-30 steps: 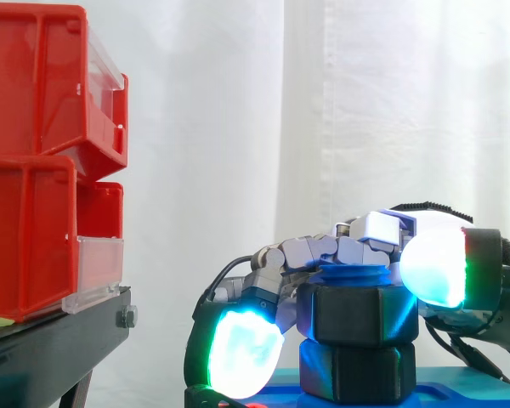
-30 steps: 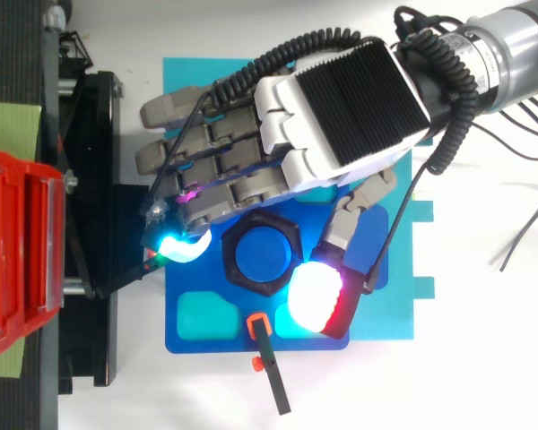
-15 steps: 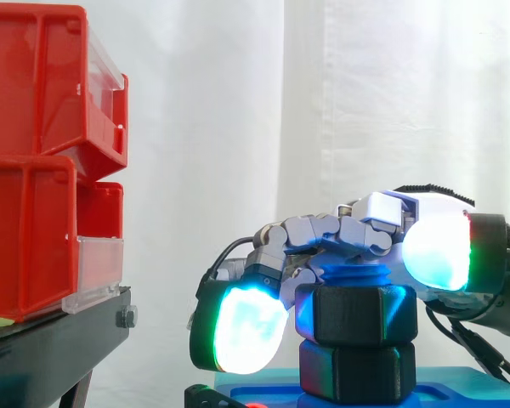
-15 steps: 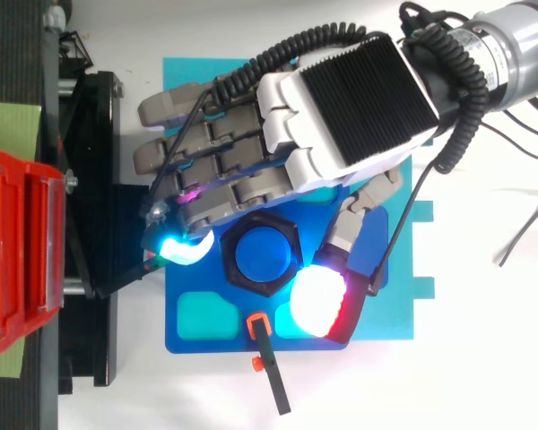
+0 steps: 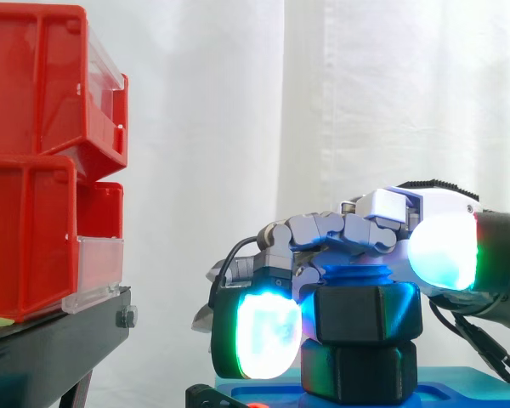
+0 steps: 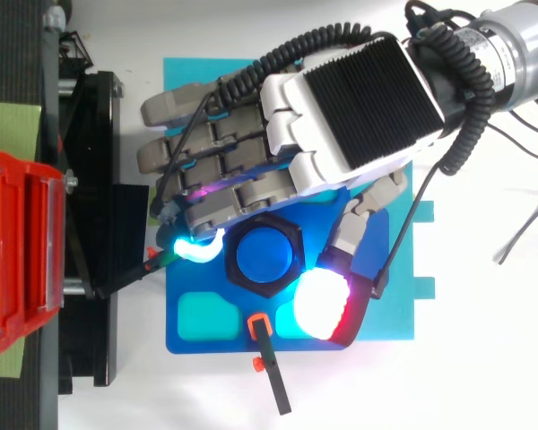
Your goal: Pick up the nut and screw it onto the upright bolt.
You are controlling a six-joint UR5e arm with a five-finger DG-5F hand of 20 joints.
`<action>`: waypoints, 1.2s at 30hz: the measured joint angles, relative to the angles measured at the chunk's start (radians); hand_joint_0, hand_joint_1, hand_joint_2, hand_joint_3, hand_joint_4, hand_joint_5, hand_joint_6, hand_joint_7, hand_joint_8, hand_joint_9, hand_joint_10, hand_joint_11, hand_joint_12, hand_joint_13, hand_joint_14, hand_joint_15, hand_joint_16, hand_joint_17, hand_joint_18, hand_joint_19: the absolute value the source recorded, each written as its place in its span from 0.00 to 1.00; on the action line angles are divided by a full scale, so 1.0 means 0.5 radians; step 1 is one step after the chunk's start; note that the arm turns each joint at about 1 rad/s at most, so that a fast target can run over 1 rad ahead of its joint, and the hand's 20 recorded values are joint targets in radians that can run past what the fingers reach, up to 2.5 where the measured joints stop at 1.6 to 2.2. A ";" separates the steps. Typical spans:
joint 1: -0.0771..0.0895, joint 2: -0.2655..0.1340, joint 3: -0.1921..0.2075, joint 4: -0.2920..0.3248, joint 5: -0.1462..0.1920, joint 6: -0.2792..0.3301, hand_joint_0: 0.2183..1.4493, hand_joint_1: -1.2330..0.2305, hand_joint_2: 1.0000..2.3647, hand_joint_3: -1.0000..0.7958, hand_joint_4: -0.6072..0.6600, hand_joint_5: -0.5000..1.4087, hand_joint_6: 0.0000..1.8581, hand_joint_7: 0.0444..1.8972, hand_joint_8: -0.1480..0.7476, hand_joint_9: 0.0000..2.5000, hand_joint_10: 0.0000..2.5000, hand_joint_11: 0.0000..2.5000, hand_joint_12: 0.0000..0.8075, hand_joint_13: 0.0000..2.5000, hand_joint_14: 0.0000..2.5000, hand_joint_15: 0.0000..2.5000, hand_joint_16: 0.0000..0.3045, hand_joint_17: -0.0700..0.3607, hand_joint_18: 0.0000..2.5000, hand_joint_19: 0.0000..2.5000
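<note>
A black hexagonal nut [image 6: 290, 237] [image 5: 367, 313] sits on the upright blue bolt [image 6: 264, 258], whose threaded top [image 5: 357, 276] shows just above it. Below the nut is a second black hexagonal block [image 5: 357, 371] at the bolt's foot on the blue plate [image 6: 190, 342]. My hand [image 6: 359, 103] lies over the bolt from the upper right, its fingers curled round the nut. One glowing fingertip [image 6: 195, 248] [image 5: 259, 335] is at the nut's left side. The glowing thumb pad [image 6: 321, 303] [image 5: 444, 250] is at its lower right. The palm leaves the nut's far side in view.
Red bins [image 5: 42, 161] [image 6: 18, 260] stand on a black stand [image 6: 90, 224] at the left, close to the fingers. A teal mat [image 6: 403, 269] lies under the blue plate. A thin black tool with an orange end [image 6: 267, 363] lies at the plate's front edge.
The glowing fingertip has swung right, closer against the nut's left side. The thumb pad has shifted a little to the right. The nut stays on the bolt.
</note>
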 measured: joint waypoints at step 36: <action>-0.032 0.002 0.002 0.073 -0.013 -0.036 0.15 0.76 0.00 0.28 0.63 0.25 0.27 0.78 0.49 0.30 0.00 0.00 0.37 0.25 0.00 0.00 0.12 0.36 0.16 0.00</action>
